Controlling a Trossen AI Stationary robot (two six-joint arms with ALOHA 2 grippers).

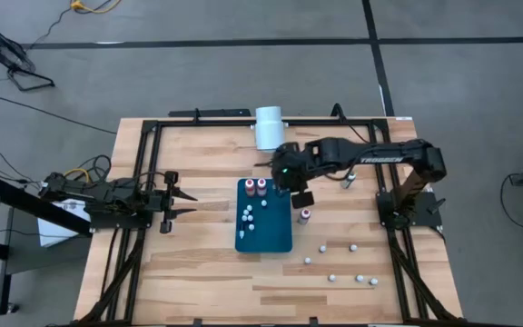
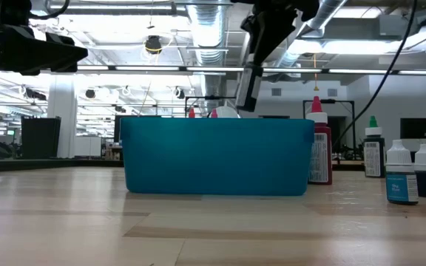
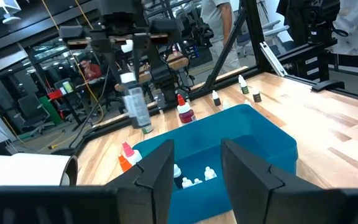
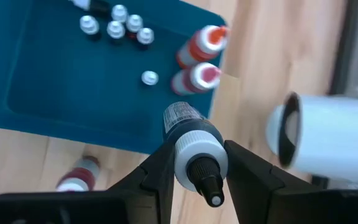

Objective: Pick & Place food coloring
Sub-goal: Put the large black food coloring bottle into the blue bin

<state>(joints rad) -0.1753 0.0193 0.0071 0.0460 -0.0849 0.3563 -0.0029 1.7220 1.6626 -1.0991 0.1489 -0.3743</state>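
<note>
Clamping a dark food coloring bottle (image 4: 194,146) just below its pale cap, the right gripper (image 4: 196,163) hung above the edge of the teal tray (image 1: 280,238), beside the white cylinder (image 1: 268,126). Two red-capped bottles (image 1: 256,187) and several tiny ones (image 1: 249,216) already lay inside; more stood loose on the tabletop (image 1: 198,272). The carrying step appeared underway; next came centring over the tray and release. Left gripper (image 1: 172,209) waited parted, well left.

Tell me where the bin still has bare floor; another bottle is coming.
The teal rectangular plastic bin is bare along the right side and in a narrow strip near the table's front edge. Crowded: small white-capped bottles mid-bin, two red bottles at the far end, where the right tool hangs.
</note>
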